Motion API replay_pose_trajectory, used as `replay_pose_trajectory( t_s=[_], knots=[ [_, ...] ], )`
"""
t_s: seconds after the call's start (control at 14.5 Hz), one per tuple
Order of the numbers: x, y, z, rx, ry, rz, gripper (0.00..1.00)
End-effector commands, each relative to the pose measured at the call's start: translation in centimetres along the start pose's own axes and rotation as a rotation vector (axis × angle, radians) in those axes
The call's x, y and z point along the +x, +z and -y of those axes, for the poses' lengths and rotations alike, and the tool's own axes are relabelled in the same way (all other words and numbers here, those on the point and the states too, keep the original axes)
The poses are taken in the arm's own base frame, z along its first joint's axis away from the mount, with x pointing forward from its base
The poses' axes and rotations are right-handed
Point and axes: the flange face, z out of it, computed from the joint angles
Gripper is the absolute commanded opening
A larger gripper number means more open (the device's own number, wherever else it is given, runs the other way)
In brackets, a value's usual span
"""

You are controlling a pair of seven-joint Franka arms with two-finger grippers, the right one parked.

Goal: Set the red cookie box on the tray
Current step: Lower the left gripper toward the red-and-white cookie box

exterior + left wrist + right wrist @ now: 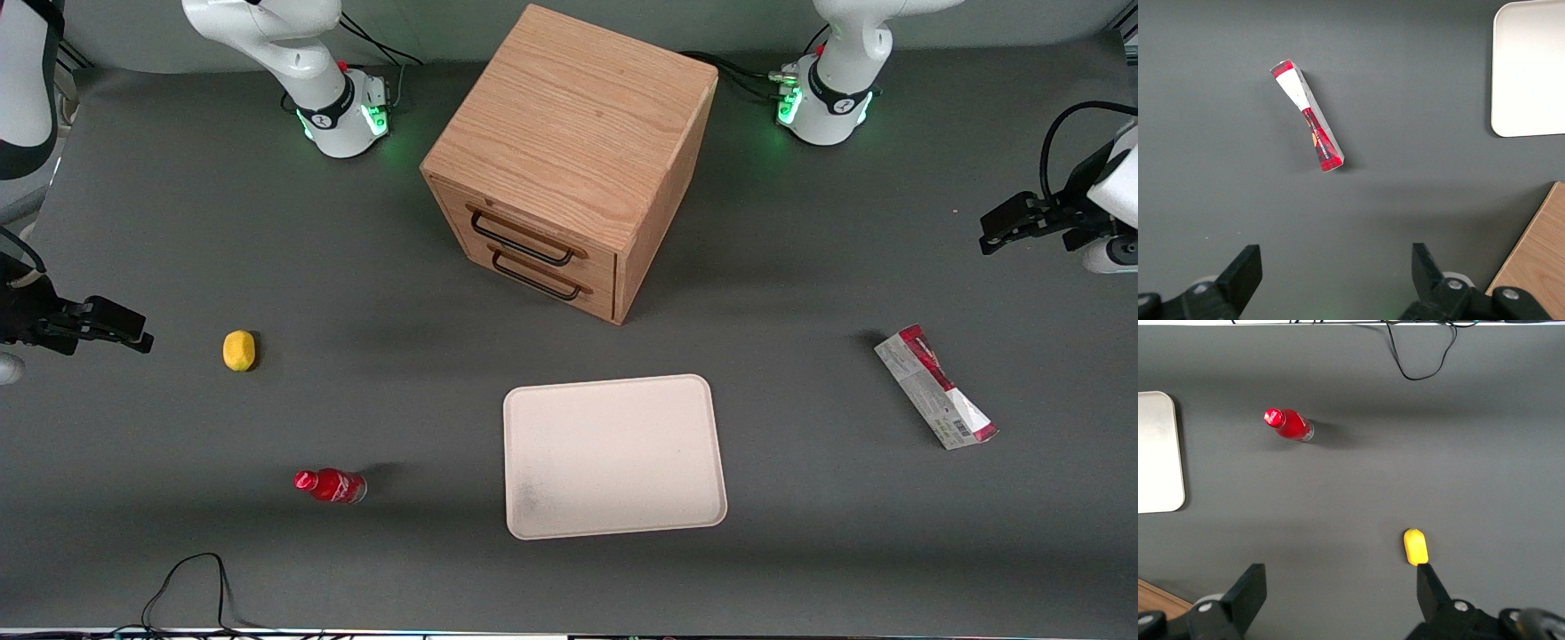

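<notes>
The red cookie box (935,388) stands on its long narrow side on the grey table toward the working arm's end; it also shows in the left wrist view (1307,115), slanted, with its narrow red-and-white side up. The cream-white tray (613,455) lies empty near the table's middle, in front of the cabinet's drawers; one corner of it shows in the left wrist view (1528,67). My left gripper (996,229) hangs open and empty above the table, farther from the front camera than the box and apart from it; its fingers (1245,267) stand wide apart.
A wooden drawer cabinet (569,160) stands farther from the front camera than the tray; its edge shows in the left wrist view (1538,253). A small red bottle (330,485) and a yellow lemon-like object (238,349) lie toward the parked arm's end.
</notes>
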Motion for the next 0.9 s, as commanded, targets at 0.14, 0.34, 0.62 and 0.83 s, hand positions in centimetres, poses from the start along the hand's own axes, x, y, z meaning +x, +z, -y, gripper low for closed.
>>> replay_pose_trajectory(
  t_s=[0.14,0.34,0.62,0.83],
  knots=[
    [0.5,0.2,0.2,-0.006,0.027,0.003,1.0],
    [2.5,3.7,0.5,-0.005,0.028,0.036,1.0],
    [7.8,13.5,3.6,-0.007,-0.222,0.072,0.99],
    [10.6,20.1,3.2,-0.005,-0.418,0.056,0.99]
  ],
)
